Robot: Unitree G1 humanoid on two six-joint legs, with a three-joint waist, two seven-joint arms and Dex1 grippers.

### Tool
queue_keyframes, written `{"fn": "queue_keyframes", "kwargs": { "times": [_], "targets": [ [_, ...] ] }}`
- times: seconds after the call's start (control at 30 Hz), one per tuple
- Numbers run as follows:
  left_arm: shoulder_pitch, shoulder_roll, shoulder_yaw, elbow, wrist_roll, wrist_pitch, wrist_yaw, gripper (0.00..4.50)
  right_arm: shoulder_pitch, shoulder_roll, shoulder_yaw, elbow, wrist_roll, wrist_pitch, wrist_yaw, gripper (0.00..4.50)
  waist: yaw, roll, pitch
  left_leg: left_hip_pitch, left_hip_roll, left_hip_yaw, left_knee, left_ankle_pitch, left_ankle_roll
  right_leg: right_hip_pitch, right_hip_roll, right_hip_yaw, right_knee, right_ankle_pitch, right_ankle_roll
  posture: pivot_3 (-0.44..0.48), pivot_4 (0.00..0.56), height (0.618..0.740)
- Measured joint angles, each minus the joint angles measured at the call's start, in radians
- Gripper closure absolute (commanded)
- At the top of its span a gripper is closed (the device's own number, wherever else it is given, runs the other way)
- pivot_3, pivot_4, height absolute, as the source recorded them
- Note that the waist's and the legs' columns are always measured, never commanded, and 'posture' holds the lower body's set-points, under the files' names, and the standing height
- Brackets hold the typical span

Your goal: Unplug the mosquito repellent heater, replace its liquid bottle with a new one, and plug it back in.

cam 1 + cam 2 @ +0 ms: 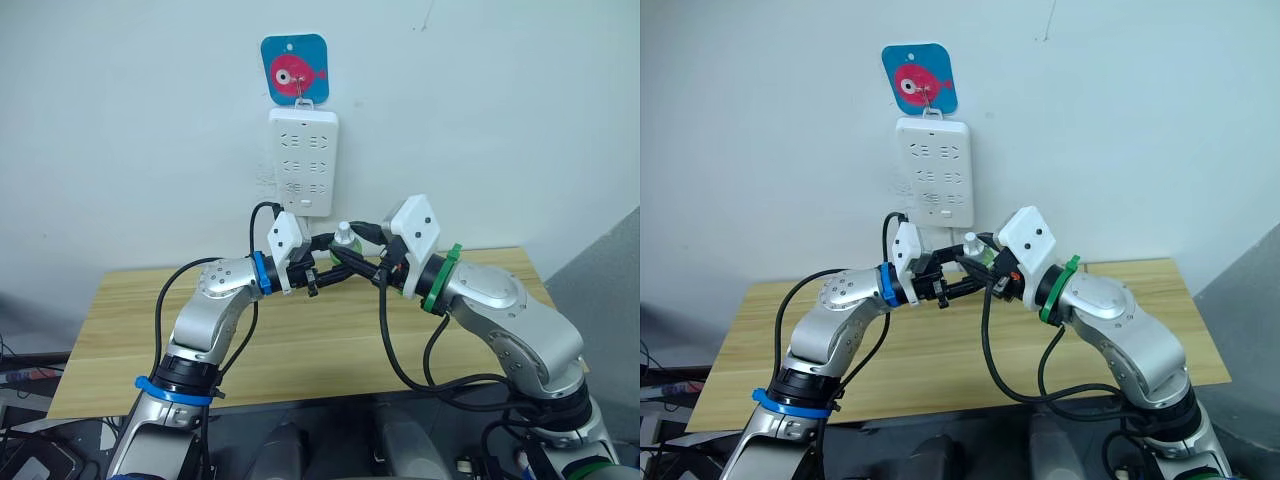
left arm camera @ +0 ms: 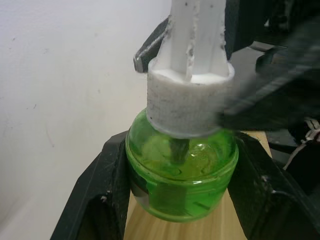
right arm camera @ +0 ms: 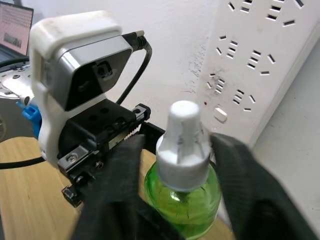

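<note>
Both grippers, left & right, jaws clamped on new bottle, upright, cap up.

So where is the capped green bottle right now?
The capped green bottle is held mid-air between the left gripper and right gripper, just below the wall power strip.
</note>
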Motion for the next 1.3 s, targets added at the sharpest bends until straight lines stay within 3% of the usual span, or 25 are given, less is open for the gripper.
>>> {"fn": "queue_keyframes", "kwargs": {
  "times": [0.23,0.33,0.5,0.63,0.87,0.97,1.1,1.3],
  "targets": [
    [0.017,0.01,0.005,-0.037,-0.02,0.028,-0.01,2.2,-0.01,-0.023,-0.018,0.007,0.033,-0.001,0.061,3.5,0.001,0.0,-0.001,0.0,0.0,0.0,0.0,0.0,0.0,0.0,0.0,0.0,0.0,0.0,0.0,-0.145,0.137,0.73],
    [0.046,0.062,0.006,-0.098,-0.06,0.048,-0.067,2.2,-0.051,-0.1,-0.03,0.044,0.091,-0.036,0.223,3.5,0.002,0.0,-0.001,0.001,0.0,0.0,0.0,0.0,0.0,0.0,0.0,0.0,0.0,0.0,0.0,-0.124,0.14,0.73],
    [0.094,0.149,-0.007,-0.193,-0.096,0.028,-0.197,2.2,-0.232,-0.27,0.057,0.236,0.12,-0.233,0.678,3.5,0.002,0.0,-0.001,0.002,0.001,0.002,-0.001,0.0,0.0,0.002,0.002,-0.001,-0.001,0.0,0.0,-0.107,0.138,0.73],
    [0.105,0.16,-0.026,-0.205,-0.099,0.021,-0.234,2.2,-0.291,-0.291,0.098,0.317,0.12,-0.285,0.83,3.5,0.007,0.0,-0.001,0.001,0.001,0.001,-0.001,0.0,0.0,0.002,0.001,-0.001,-0.001,0.0,0.0,-0.103,0.135,0.73],
    [0.105,0.157,-0.019,-0.202,-0.1,0.007,-0.227,2.2,-0.295,-0.325,0.068,0.361,0.096,-0.244,0.816,1.06,0.009,0.0,-0.001,0.001,0.0,0.0,0.0,0.0,0.0,0.002,0.0,-0.001,-0.001,0.0,0.0,-0.145,0.144,0.73],
    [0.117,0.134,-0.02,-0.204,-0.099,0.0,-0.208,2.2,-0.265,-0.368,0.014,0.333,0.102,-0.216,0.791,1.03,0.009,0.0,-0.001,0.001,0.0,-0.001,-0.001,0.0,0.0,0.001,0.0,-0.001,-0.001,0.0,0.0,-0.159,0.144,0.73],
    [0.162,0.091,-0.016,-0.202,-0.098,0.017,-0.125,2.2,-0.086,-0.453,-0.174,0.185,0.164,-0.118,0.693,1.03,0.015,0.0,-0.001,-0.002,0.0,-0.002,-0.001,-0.001,0.001,0.001,-0.001,0.0,-0.002,0.0,0.0,-0.172,0.145,0.73],
    [0.137,0.065,-0.017,-0.2,-0.107,0.094,-0.059,2.2,0.104,-0.317,-0.24,-0.113,0.247,0.003,0.396,1.03,-0.001,0.002,-0.005,0.003,0.002,0.0,-0.001,0.0,0.001,0.003,0.003,0.0,0.001,0.0,0.0,-0.198,0.143,0.73]
  ]
}}
